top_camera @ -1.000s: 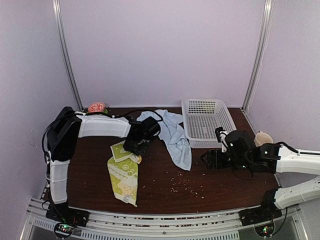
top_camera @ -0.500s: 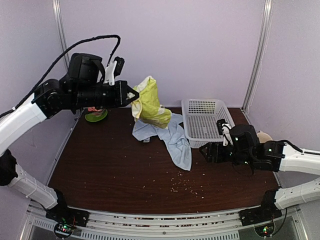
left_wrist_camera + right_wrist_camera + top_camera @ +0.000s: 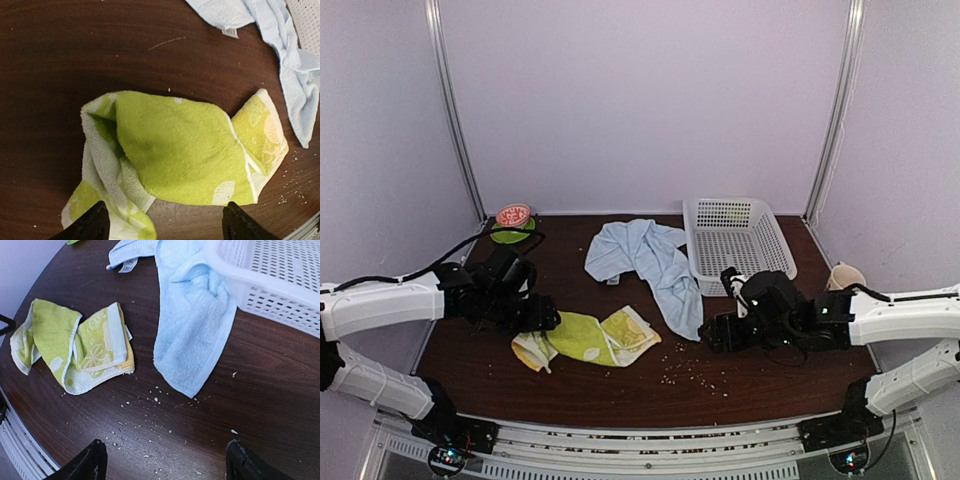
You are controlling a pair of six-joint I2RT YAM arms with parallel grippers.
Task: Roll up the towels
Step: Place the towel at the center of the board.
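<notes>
From above, the white basket [image 3: 730, 203] stood at the far right of the desk [image 3: 570, 250], with only its own perforated floor showing inside. A green dish [image 3: 503, 236] at the far left held a round red-and-white thing [image 3: 513, 214]. Whether the cup [image 3: 844, 274] at the right edge held anything could not be told. The yellow-green towel [image 3: 585, 338] lay crumpled near the front, its long axis left to right, with the left jaws at its left end. The light-blue towel [image 3: 655, 265] ran from far left to near right.

The left wrist view showed the left jaws spread wide and released above the yellow-green towel [image 3: 180, 160], folded over itself.

The right wrist view showed the right jaws wide apart too, gripping nothing. The light-blue towel [image 3: 192, 330] lay against the basket [image 3: 280, 305] wall.
</notes>
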